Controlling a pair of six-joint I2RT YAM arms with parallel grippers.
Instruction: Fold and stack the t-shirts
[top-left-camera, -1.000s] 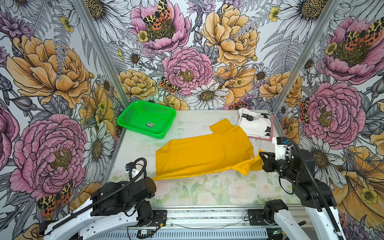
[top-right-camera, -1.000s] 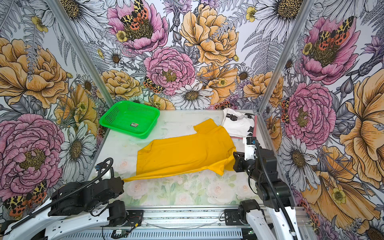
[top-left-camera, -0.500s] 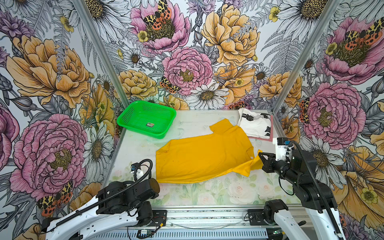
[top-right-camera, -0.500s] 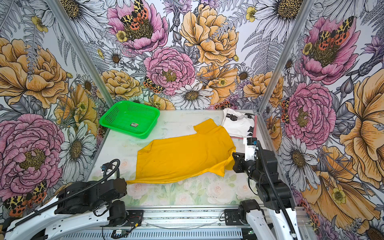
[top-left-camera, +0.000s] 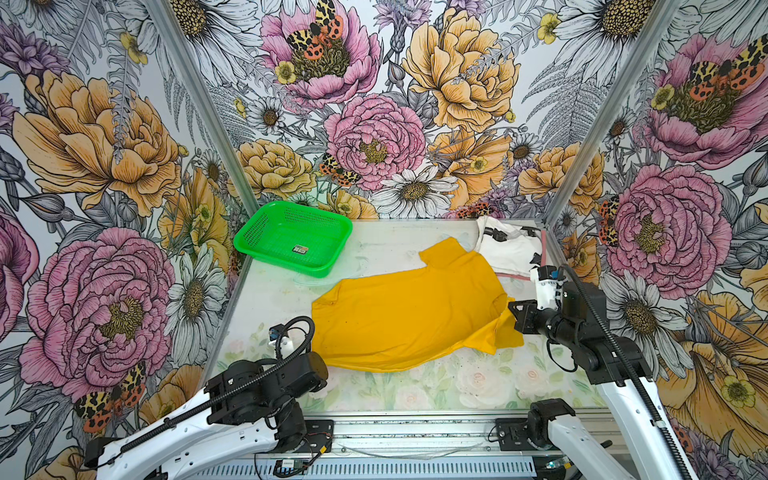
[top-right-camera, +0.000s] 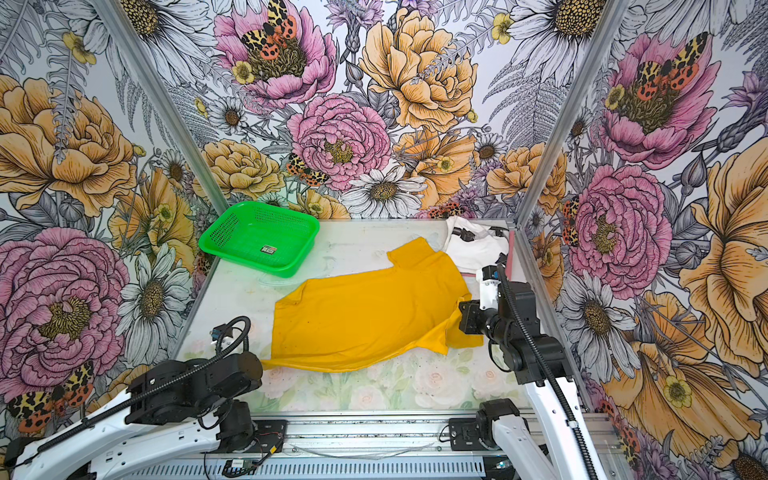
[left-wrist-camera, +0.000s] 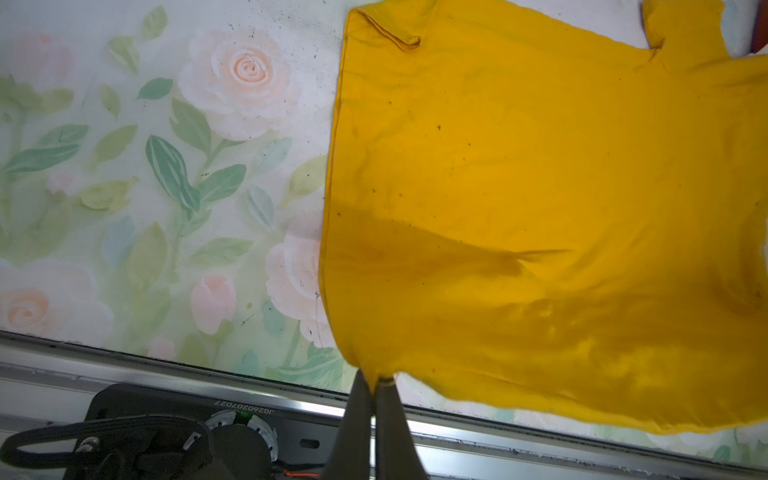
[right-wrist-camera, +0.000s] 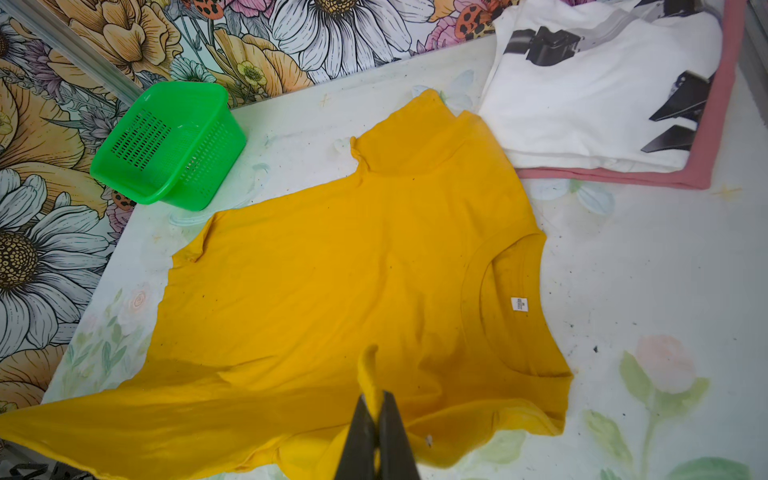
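We hold the soft mustard-yellow cloth t-shirt (top-left-camera: 409, 311) with both arms. Our left gripper (left-wrist-camera: 376, 380) is pinched tight on its bottom corner, at the near edge of the flowery table (top-left-camera: 436, 386). Our right gripper (right-wrist-camera: 374, 401) is pinched tight on a bit of cloth by the near sleeve, close to the neck hole. We think we hold both ends of one long side so we can lift it over the far side. The rest of the shirt lies flat in the middle.

The folded white cloth t-shirt with black marks (right-wrist-camera: 582, 104) sits on the folded pink cloth t-shirt (right-wrist-camera: 702, 172) in the far right corner, where the pile grows. The green plastic mesh basket (top-left-camera: 293, 237) sits far left, out of our way.
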